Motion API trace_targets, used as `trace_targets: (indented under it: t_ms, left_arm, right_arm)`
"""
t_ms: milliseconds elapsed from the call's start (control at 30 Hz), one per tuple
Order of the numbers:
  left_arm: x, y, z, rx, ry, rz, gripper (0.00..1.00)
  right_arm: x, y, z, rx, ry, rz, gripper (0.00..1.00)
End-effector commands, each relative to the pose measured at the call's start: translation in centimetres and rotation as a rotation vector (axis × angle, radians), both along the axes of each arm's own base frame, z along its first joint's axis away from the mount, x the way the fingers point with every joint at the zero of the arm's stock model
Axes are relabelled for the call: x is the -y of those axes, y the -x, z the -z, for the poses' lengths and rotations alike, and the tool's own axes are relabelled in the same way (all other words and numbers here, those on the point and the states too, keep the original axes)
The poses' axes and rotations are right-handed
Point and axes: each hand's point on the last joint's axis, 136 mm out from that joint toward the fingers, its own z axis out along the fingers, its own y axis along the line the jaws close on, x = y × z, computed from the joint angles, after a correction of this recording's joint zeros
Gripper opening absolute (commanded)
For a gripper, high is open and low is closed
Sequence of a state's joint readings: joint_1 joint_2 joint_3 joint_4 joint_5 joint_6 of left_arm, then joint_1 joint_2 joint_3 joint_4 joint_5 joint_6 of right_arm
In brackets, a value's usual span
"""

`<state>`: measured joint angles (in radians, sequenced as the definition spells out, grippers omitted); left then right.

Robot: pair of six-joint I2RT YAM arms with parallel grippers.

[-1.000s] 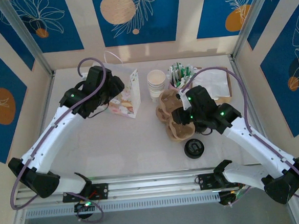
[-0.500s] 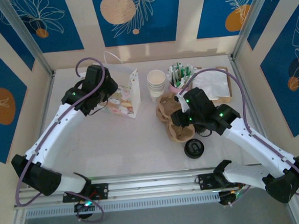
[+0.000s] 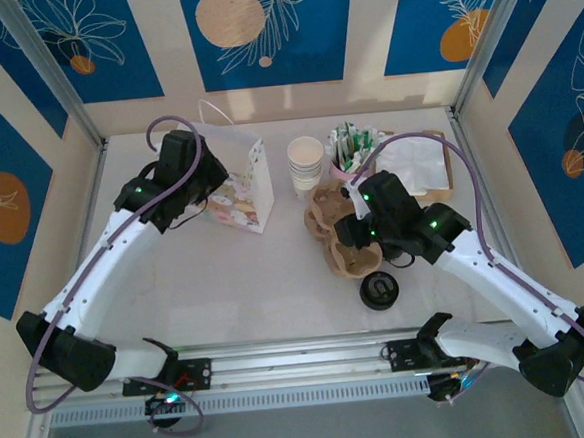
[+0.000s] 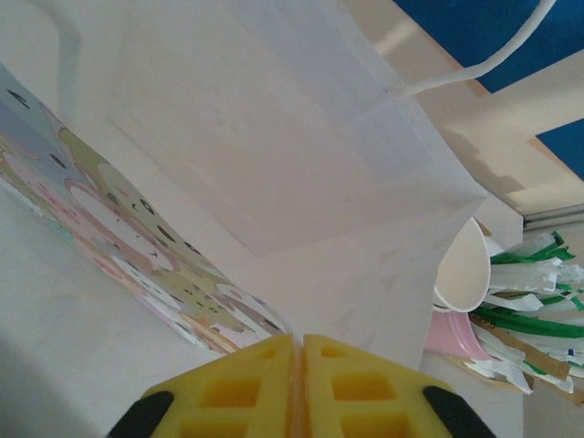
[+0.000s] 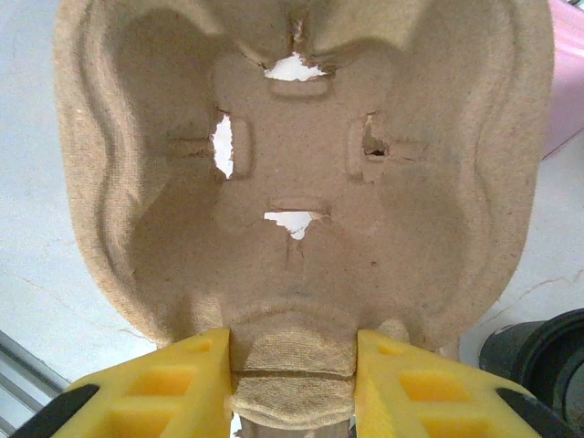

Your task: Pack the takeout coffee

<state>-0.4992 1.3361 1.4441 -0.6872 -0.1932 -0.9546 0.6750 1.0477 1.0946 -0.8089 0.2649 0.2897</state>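
Leftward by a little went the left hand (image 4: pixel 298 351), clenched on the bag's (image 4: pixel 274 155) edge. Nearest on the bench (image 3: pixel 236 283) lay a black lid (image 3: pixel 378 291); just beyond it the right hand (image 5: pixel 292 356) gripped the tray's (image 5: pixel 292 182) rim. Farther back, stacked cups (image 3: pixel 306 164) stood beside the bag.

The pale grey desk (image 3: pixel 226 274) carries a white paper bag with a pastel cartoon print (image 3: pixel 245 187), standing toward its far left corner. Near the far edge stand a stack of white paper cups (image 3: pixel 306 163), a pink tub of green-and-white sachets (image 3: pixel 347 145) and a pile of white napkins (image 3: pixel 413 162). A brown moulded-pulp cup carrier (image 3: pixel 326 209) lies right of centre, with a black round lid (image 3: pixel 379 291) just beside it toward the near edge.
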Motion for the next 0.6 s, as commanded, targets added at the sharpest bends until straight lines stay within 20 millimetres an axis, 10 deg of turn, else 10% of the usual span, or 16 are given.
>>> trace_targets:
  t_ms: [0,300,567]
  left_arm:
    - [-0.7,0.3,-1.1,0.038,0.006,0.019,0.00]
    - [2.4,2.2,-2.0,0.049,0.134,0.212,0.00]
    - [6.4,7.7,-3.5,0.029,0.308,0.531,0.00]
  right_arm:
    - [0.2,0.2,-1.6,0.029,-0.022,0.015,0.35]
    - [0.5,0.5,-3.0,0.063,-0.036,0.011,0.35]
    - [0.7,0.9,-4.9,0.101,-0.068,0.005,0.35]
